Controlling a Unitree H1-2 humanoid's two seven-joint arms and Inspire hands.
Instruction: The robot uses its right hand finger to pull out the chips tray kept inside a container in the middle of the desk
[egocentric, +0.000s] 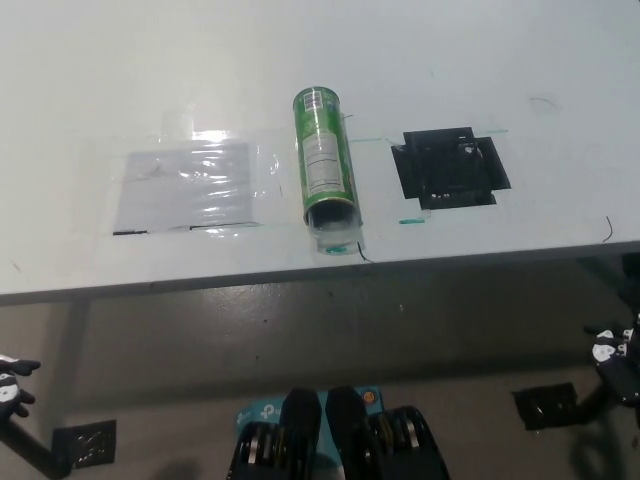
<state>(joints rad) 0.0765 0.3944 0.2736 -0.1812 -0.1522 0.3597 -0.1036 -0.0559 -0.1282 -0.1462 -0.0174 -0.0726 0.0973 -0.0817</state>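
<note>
Things on and under the white desk

On the left part of the desk lies a flat clear plastic sheet, shiny and wrinkled, with a short strip of dark tape at its near left edge. On the right part there is a black square patch made of tape strips, and one thin green tape line lies just beside its near left corner. A thin dark wire shows near the right edge of the desk. Under the desk, on the grey floor, two dark foot plates stand well apart: one at left, one at right.
</note>
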